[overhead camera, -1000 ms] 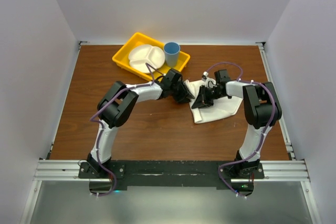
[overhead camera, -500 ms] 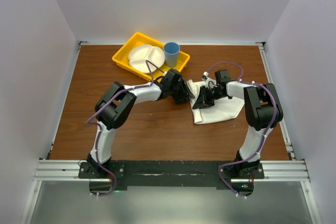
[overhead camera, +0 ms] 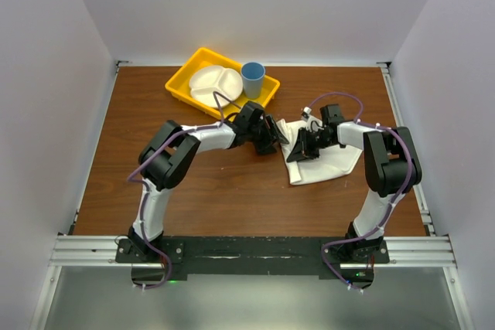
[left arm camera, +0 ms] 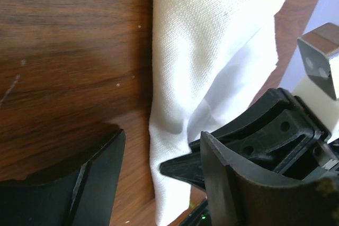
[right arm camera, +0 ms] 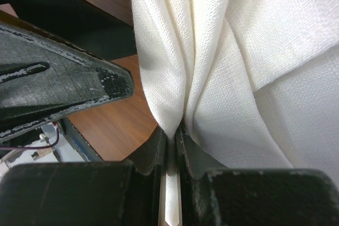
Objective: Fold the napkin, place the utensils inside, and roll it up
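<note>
The white napkin (overhead camera: 329, 161) lies bunched on the brown table right of centre. My right gripper (overhead camera: 296, 152) is shut on a pinched fold at the napkin's left edge; in the right wrist view the cloth (right arm camera: 238, 51) fans out from the closed jaws of that gripper (right arm camera: 172, 137). My left gripper (overhead camera: 272, 143) faces it from the left and stands open. In the left wrist view the napkin (left arm camera: 185, 51) hangs between the spread jaws of the left gripper (left arm camera: 161, 175) without touching either. The utensils are out of view.
A yellow tray (overhead camera: 179, 83) stands at the back left of centre. It holds a white divided plate (overhead camera: 210, 83) and a blue cup (overhead camera: 253, 79). White walls close in the table on three sides. The metal base rail (overhead camera: 247, 251) runs along the near edge.
My left gripper has opened wider and let go of the napkin's edge, drawing slightly back. The right gripper keeps its pinch and has shifted a little to the right.
</note>
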